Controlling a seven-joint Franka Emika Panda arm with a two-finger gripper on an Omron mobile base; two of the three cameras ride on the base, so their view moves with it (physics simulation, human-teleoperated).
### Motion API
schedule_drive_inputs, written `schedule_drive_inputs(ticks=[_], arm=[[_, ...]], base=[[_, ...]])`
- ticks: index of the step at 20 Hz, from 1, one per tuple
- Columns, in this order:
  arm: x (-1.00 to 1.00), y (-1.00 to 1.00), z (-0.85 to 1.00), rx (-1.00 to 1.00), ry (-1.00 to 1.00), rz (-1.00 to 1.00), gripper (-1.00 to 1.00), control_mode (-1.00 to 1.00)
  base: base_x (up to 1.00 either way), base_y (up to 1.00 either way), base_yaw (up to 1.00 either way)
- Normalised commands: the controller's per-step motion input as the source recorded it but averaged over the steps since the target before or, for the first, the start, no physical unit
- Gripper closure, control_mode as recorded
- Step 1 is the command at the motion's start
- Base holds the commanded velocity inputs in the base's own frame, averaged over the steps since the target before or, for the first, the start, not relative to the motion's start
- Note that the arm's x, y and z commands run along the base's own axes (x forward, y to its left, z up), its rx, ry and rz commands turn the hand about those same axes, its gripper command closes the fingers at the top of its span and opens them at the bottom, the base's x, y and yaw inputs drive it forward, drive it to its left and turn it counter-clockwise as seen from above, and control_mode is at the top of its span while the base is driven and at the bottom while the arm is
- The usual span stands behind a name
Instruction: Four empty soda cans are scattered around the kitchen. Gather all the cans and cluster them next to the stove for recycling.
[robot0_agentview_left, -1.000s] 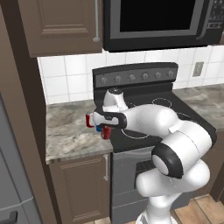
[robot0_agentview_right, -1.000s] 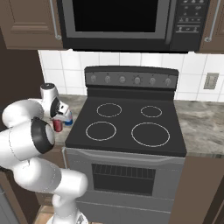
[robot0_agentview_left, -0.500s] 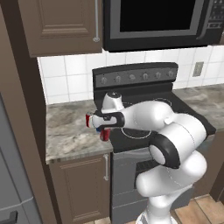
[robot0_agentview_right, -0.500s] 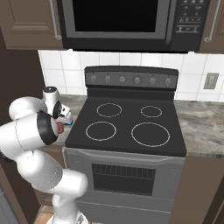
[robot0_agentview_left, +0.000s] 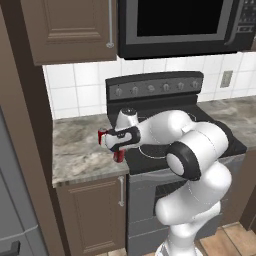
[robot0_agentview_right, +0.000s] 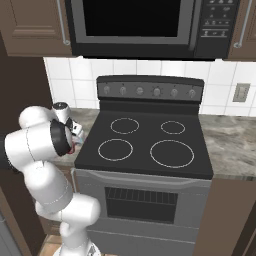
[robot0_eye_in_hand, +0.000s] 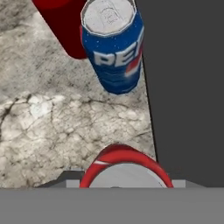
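The gripper (robot0_agentview_left: 116, 148) pinched a red can (robot0_eye_in_hand: 126, 168), held over the counter (robot0_eye_in_hand: 52, 127) just left of the stove (robot0_agentview_right: 150, 150). At 12 o'clock in the hand view stood a blue can (robot0_eye_in_hand: 114, 46) and, at 11, another red can (robot0_eye_in_hand: 65, 26), so three seemed gathered with the fourth apparently left. The fingers were hidden, and that far can was cropped.

Hand view: blue can (robot0_eye_in_hand: 114, 48) carries white lettering "PE", the rest of the word cut off by the can's curve, beside a partial red-and-white emblem. Stamped marks on its silver lid are too blurred to read. Microwave (robot0_agentview_right: 135, 27) keypad labels at upper right in the right base view are too small to read. Nothing else legible.
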Motion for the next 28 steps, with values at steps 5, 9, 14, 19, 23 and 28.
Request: schedule_drive_inputs(ticks=[5, 9, 14, 19, 23, 28], arm=[[0.22, 0.05, -0.21, 0.00, 0.00, 0.00, 1.00, -1.00], [0.22, 0.08, -0.22, 0.00, 0.00, 0.00, 1.00, -1.00], [0.19, 0.10, -0.25, -0.01, 0.00, 0.00, 1.00, -1.00], [0.06, 0.05, -0.24, 0.00, 0.00, 0.00, -1.00, -1.00], [0.00, 0.00, -0.01, 0.00, -0.01, 0.00, -1.00, -1.00], [0.00, 0.00, 0.00, 0.00, -0.03, 0.00, -1.00, -1.00]], base=[[0.00, 0.00, 0.00], [0.00, 0.00, 0.00], [0.00, 0.00, 0.00], [0.00, 0.00, 0.00], [0.00, 0.00, 0.00], [0.00, 0.00, 0.00]])
